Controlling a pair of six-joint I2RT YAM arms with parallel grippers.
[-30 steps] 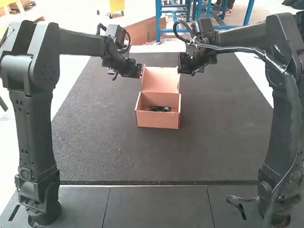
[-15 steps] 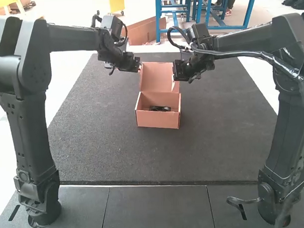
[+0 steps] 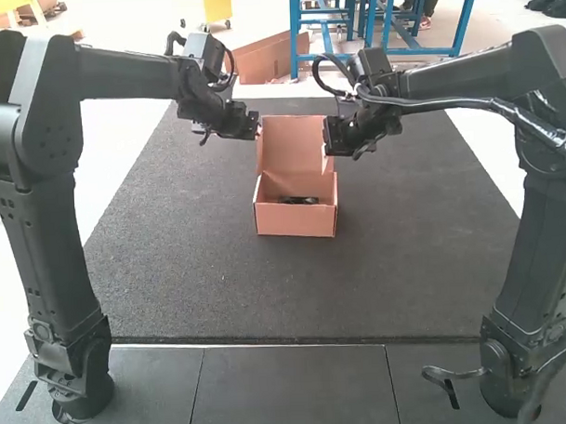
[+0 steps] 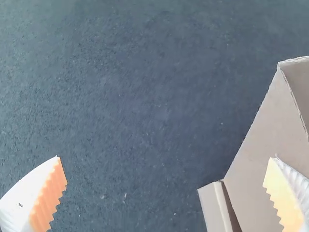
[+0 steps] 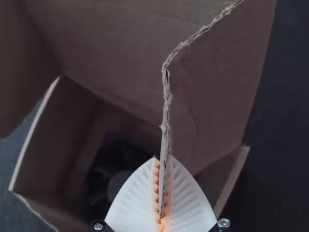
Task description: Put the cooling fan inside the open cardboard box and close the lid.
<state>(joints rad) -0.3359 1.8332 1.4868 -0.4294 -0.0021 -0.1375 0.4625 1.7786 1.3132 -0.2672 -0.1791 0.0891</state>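
Cooling fan [image 5: 113, 181] lay in the bottom of the cardboard box [image 3: 295, 219], mid-desk. Lid [image 3: 296, 145] stood upright. Right jaws were pinched shut on the lid's side edge; left jaws gaped wide, empty, just beside the opposite edge. Card judged light, stiff, crease-prone: best held near the top edge.

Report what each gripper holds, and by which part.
Right gripper is shut on the brown cardboard box's raised lid, pinching the edge of its side flap. Left gripper is open, holding nothing.
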